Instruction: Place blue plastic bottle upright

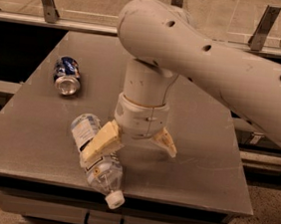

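Note:
The blue plastic bottle (94, 154) lies on its side near the front edge of the grey table (206, 156), its white cap (114, 199) pointing toward the front and hanging near the edge. My gripper (133, 147) hangs from the white arm just right of the bottle. It is open, its fingers spread wide. The left tan finger (101, 144) lies over the bottle's middle. The right finger (167, 143) is over bare table. The gripper holds nothing.
A blue metal can (66, 75) lies on its side at the table's left rear. A metal rail (54, 23) runs behind the table. The table's front edge is just below the bottle cap, with a drawer face (104, 221) beneath.

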Tool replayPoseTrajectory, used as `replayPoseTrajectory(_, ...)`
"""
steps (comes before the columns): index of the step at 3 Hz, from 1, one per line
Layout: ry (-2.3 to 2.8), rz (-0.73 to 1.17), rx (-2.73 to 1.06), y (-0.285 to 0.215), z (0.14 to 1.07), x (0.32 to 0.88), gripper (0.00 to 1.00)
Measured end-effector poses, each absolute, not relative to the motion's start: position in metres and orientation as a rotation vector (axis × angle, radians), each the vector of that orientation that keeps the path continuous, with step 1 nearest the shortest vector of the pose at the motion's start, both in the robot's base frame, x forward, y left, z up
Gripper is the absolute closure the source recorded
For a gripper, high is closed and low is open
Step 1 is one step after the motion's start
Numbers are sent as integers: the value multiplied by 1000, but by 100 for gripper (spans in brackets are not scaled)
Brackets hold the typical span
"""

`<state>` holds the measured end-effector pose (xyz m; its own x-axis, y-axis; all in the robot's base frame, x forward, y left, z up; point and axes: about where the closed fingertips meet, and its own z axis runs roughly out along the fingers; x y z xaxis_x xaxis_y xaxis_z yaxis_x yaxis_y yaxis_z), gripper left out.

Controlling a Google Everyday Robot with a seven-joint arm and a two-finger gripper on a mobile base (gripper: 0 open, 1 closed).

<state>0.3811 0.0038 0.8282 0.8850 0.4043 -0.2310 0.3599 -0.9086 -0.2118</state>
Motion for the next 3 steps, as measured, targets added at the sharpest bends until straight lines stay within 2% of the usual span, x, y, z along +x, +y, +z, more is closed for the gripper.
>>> replayPoseTrajectory(1, -645, 410, -2863, 18, 829, 376, 0)
replayPoseTrajectory(2, -694, 411, -2839, 27, 828, 369, 18)
replayPoseTrajectory(3, -724, 392, -2830, 37, 833, 364, 41)
